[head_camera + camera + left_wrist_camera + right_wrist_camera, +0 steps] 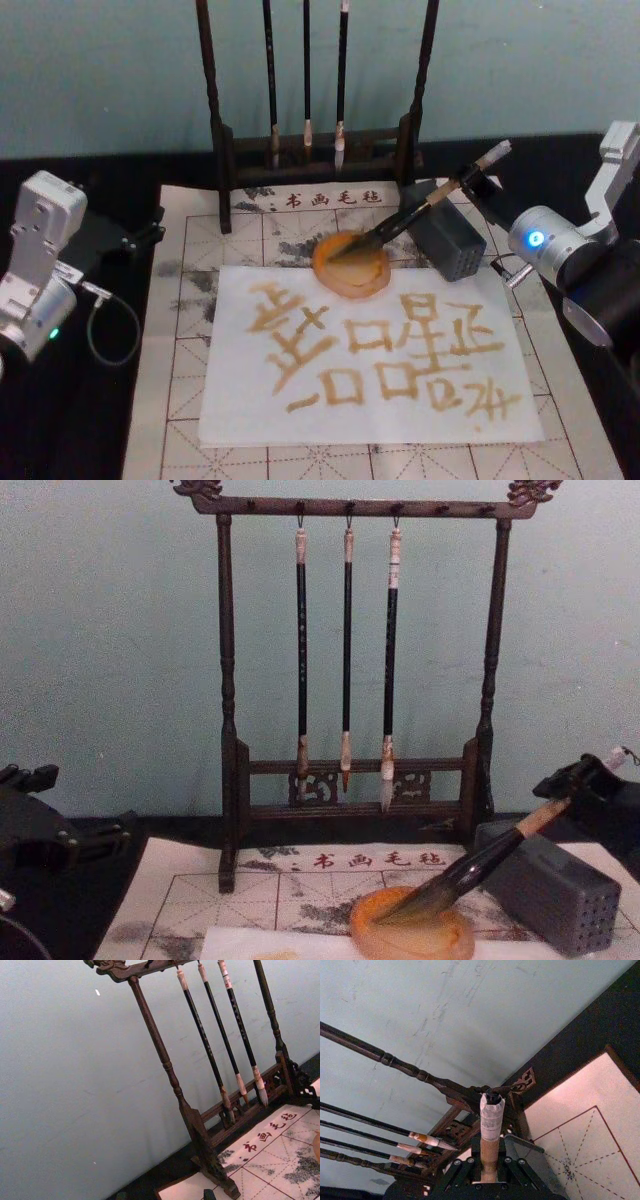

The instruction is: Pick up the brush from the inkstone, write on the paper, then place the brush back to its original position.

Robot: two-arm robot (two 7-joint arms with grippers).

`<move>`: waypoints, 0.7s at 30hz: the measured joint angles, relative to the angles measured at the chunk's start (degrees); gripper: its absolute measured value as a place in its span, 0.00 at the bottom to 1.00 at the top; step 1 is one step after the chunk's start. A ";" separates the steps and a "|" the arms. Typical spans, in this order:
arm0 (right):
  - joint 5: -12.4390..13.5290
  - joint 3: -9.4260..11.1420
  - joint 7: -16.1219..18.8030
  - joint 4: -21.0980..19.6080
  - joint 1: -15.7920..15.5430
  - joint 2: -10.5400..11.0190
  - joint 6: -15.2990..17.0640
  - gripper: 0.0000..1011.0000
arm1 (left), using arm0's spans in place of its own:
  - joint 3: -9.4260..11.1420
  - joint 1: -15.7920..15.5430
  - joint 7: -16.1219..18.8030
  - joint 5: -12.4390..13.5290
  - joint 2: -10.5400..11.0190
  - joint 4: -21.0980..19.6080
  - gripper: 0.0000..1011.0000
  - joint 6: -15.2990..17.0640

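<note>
Conceivably, if the brush (420,213), clamped in the closed right claw (468,183), is released off the inkstone (352,270), the paper (370,400) could be smeared; the left arm (40,260) is parked.

Soft, even light fills the scene, and the teal wall (100,680) shows no hard shadows behind the brush rack (227,680). The white paper (240,420) is the brightest surface, without glare. The black cloth (80,430) on the bench swallows detail. The inkstone (360,282) glows amber. A blue lamp (536,239) shines on the right arm and a green lamp (52,333) on the left arm.
</note>
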 joint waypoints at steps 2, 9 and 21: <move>0.00 0.00 0.00 0.00 0.00 0.00 0.00 0.18 | 0.00 0.00 0.00 0.00 0.00 0.00 0.99 0.00; 0.00 0.00 0.00 0.00 0.00 0.00 0.00 0.18 | 0.00 0.00 0.00 0.00 0.00 0.00 0.99 0.00; 0.11 -1.44 1.69 -1.35 -0.03 1.33 -2.12 0.18 | 0.00 0.00 0.00 0.00 0.00 0.00 0.99 0.00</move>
